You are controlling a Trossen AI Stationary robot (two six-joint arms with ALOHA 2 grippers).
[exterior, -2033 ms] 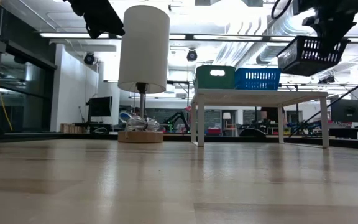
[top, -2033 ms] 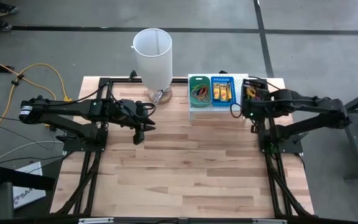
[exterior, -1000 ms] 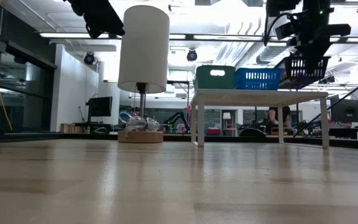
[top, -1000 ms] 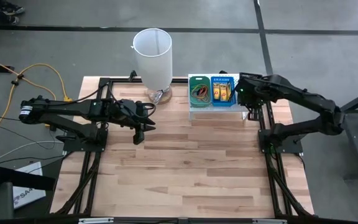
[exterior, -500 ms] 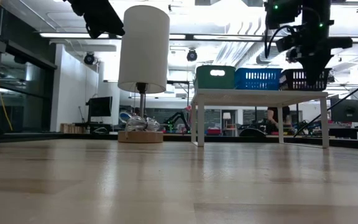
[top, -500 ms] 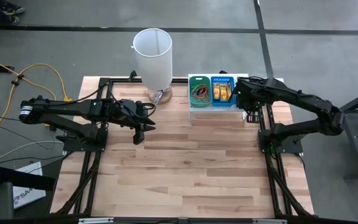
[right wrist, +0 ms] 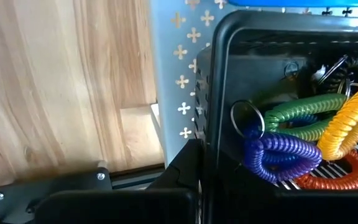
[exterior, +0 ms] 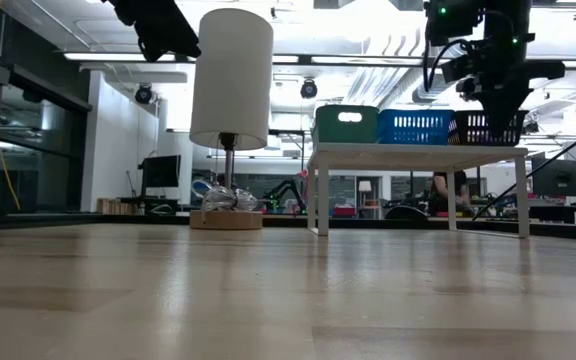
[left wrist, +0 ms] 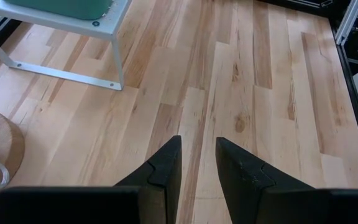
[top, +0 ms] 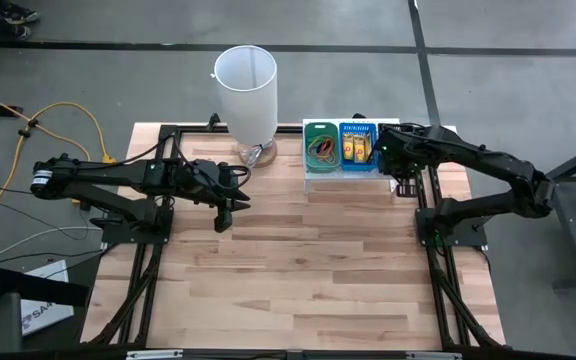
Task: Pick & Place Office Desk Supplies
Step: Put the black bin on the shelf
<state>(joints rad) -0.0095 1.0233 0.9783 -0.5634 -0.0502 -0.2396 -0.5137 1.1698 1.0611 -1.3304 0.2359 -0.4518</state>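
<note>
Two arms over counter (top: 298,270). White shelf (exterior: 418,152) at far edge carries green tray (exterior: 346,124), blue tray (exterior: 414,126), black tray (exterior: 487,128) in a row. Right tool (exterior: 495,100) clamped on black tray's wall; coiled key rings (right wrist: 303,134) (green, purple, yellow, orange) lie inside. Left tool (left wrist: 197,165) hovers over bare wood near white cylinder (top: 247,92), fingers slightly apart, nothing between.

Pale matt wooden table (top: 298,270), black perforated plastic tray (right wrist: 241,37)
</note>
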